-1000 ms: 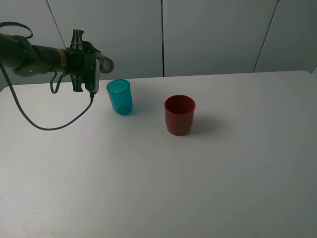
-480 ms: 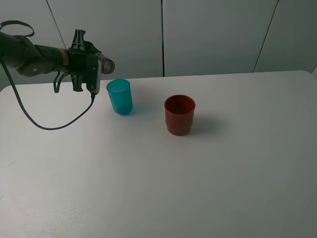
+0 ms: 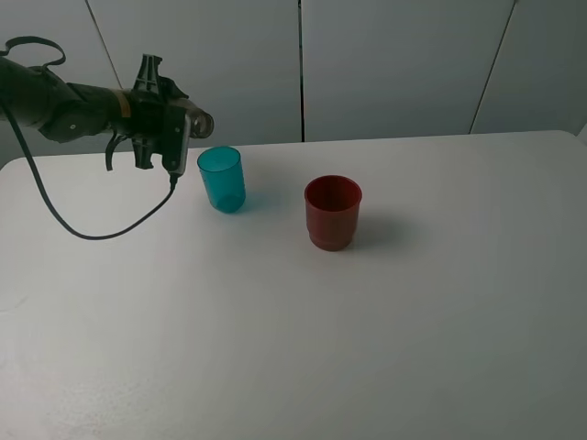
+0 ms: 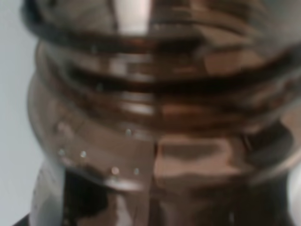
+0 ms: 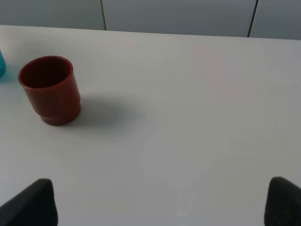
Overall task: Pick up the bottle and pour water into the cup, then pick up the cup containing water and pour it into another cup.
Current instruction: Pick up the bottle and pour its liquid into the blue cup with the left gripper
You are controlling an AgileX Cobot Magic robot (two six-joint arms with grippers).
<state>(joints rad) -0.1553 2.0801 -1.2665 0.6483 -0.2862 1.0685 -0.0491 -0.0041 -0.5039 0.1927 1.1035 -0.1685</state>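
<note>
Pouring explained the pose: our left gripper (image 3: 151, 119) was clamped on the bottle (image 3: 196, 120), tipped sideways with its mouth near the rim of the teal cup (image 3: 222, 179). We judged our right gripper (image 5: 156, 207), jaws apart and empty, stood near the red cup (image 5: 49, 89) for the second pour.

The bottle (image 4: 155, 117) is transparent smoky brown with white glints. The teal cup (image 3: 221, 179) is translucent blue-green, and the red cup (image 3: 332, 213) is opaque dark red. The table (image 3: 385, 330) is plain white. The left arm (image 3: 64, 105) is black with 1 yellowish band, and its cable (image 3: 83, 234) is black. The wall (image 3: 394, 64) is pale grey with dark seams.
</note>
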